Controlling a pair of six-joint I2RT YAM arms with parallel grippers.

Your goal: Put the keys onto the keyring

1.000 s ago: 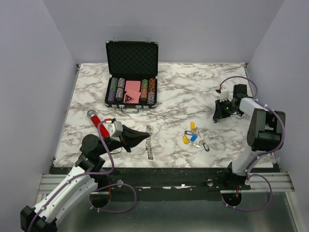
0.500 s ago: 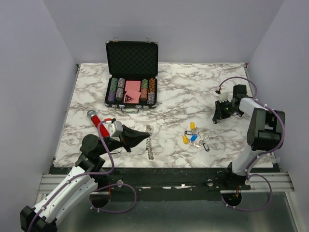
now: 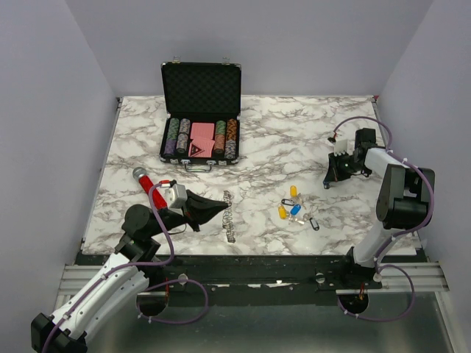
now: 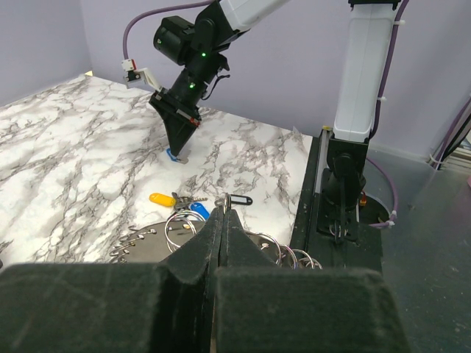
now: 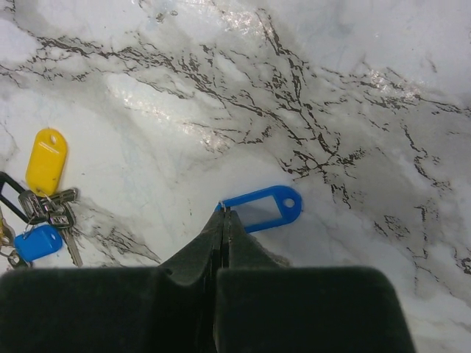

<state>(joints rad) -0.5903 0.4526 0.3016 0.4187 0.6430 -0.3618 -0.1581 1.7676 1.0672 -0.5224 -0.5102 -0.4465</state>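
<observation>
- Two arms reach over the marble tabletop [image 3: 294,125]. The left arm comes in low from 7 o'clock, and the left tool [image 3: 218,209] points toward 3 o'clock.
- Its jaws are pressed fully together on the rim of the keyring [image 3: 229,220]. The keyring stands on edge at about 6 o'clock. From above it reads as a thin silvery strip with its long axis running 12 to 6.
- In the left wrist view, loose rings of the keyring [image 4: 169,232] fan out on both sides of the closed fingers.
- At 5 o'clock the keys [image 3: 293,206] lie flat in a loose cluster, apart from the keyring. Two have yellow heads and one a blue head, with small black loops among them.
- At 8 o'clock a red-handled item [image 3: 144,180] lies partly hidden behind the left arm.
- The right arm rises from the 5 o'clock corner and folds at the elbow. It drops steeply at 3 o'clock, with the right tool [image 3: 330,182] tip-down on the tabletop.
- Its jaws are narrowed to a slit, and their tips meet one end of a lone blue key [image 5: 261,208] lying flat. In the wrist view the key's long axis runs 9 to 3, holed end at 3. I cannot tell whether it is pinched.
- At 11 o'clock a black case [image 3: 200,88] stands open with its foam-lined lid upright. Rows of poker chips [image 3: 176,136] fill its left and right sides, with pink cards [image 3: 201,132] between them.
</observation>
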